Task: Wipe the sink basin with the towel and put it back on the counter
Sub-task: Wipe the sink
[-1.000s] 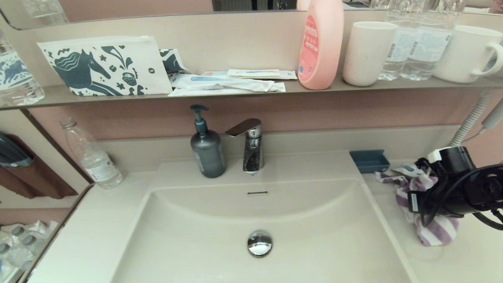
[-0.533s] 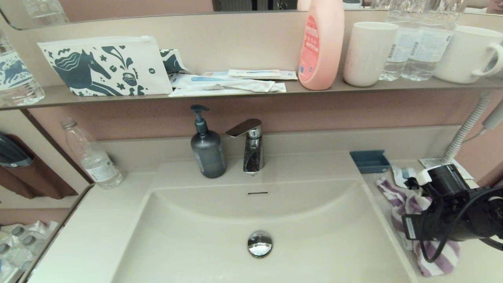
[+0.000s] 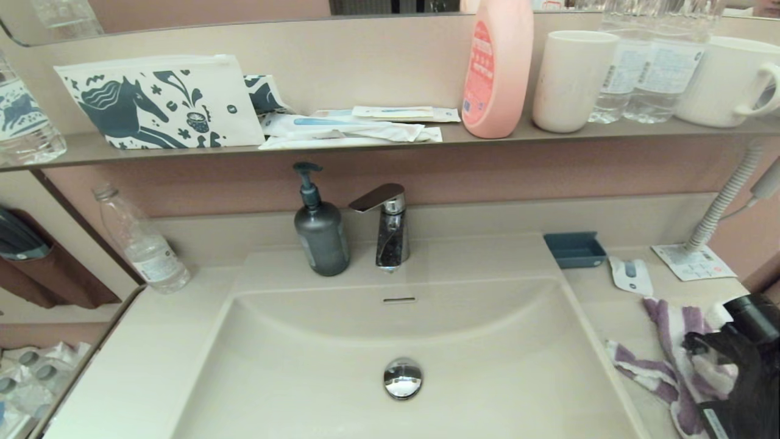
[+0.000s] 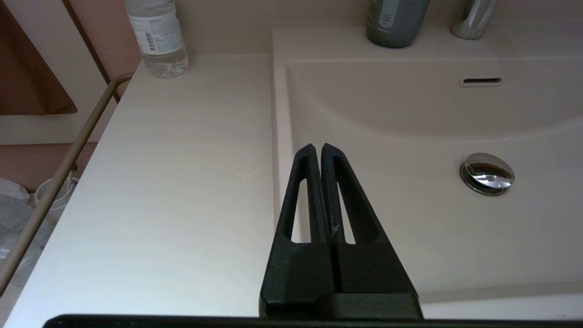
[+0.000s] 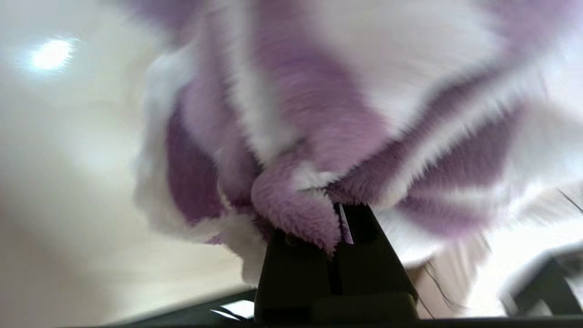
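Observation:
The purple-and-white striped towel point(image 3: 673, 360) lies bunched on the counter point(image 3: 615, 305) to the right of the sink basin point(image 3: 426, 341). My right gripper point(image 5: 334, 207) is shut on the towel point(image 5: 319, 136), whose fluffy folds cover the fingertips; the arm point(image 3: 746, 378) shows at the head view's lower right corner. The basin is bare, with its chrome drain plug point(image 3: 403, 378) and overflow slot point(image 3: 399, 299) in plain sight. My left gripper point(image 4: 317, 148) hangs shut and empty over the basin's left rim point(image 4: 276, 136), out of the head view.
A grey soap pump bottle point(image 3: 321, 228) and chrome faucet point(image 3: 387, 225) stand behind the basin. A blue tray point(image 3: 574, 249) and a small white packet point(image 3: 631, 274) lie at the right rear. A water bottle point(image 3: 141, 244) stands at the left rear. The shelf point(image 3: 365, 141) above holds several toiletries and cups.
My right arm has pulled back toward the counter's near right corner, dragging the towel with it. The small packet and a paper card by the hose now show.

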Controlling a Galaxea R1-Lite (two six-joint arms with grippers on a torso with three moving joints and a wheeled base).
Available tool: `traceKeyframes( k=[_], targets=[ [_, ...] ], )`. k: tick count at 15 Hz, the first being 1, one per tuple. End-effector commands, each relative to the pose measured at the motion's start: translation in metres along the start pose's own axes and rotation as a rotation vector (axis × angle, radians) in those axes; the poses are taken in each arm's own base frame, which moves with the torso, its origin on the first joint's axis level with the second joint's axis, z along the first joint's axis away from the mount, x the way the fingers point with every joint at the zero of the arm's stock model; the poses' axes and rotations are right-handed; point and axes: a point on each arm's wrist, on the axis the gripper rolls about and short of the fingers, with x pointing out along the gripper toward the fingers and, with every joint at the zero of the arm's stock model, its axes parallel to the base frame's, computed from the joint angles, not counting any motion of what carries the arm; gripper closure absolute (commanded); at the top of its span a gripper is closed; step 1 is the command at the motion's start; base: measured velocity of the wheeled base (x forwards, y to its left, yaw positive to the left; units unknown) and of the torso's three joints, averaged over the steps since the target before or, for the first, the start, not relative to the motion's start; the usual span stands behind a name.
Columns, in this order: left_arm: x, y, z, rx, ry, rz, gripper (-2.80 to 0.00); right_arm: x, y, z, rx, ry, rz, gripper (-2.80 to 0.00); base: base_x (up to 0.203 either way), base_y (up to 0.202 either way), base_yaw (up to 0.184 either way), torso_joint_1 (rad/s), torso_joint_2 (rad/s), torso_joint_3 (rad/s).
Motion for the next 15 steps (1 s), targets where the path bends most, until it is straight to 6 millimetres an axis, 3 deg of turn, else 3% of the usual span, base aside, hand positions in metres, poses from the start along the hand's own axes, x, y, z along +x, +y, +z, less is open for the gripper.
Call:
traceKeyframes(
  k=[1,7,11,15],
  targets=[
    [0.000,0.000,0.000,0.000,0.001,0.000,0.00,-0.007,-0.020,-0.004,0.054,-0.041,-0.033,0.00,0.000,0.000,0.000,0.000,0.00,0.000],
    [0.000,0.000,0.000,0.000,0.001,0.000,0.00,0.017,-0.093,-0.002,0.126,-0.037,-0.158,0.00,0.000,0.000,0.000,0.000,0.00,0.000],
    [0.000,0.000,0.000,0.000,0.001,0.000,0.00,0.043,-0.119,0.022,0.163,-0.064,-0.188,0.00,0.000,0.000,0.000,0.000,0.00,0.000],
    [0.000,0.000,0.000,0.000,0.001,0.000,0.00,0.048,-0.136,0.056,0.303,-0.174,-0.116,0.00,0.000,0.000,0.000,0.000,0.00,0.000]
  ],
)
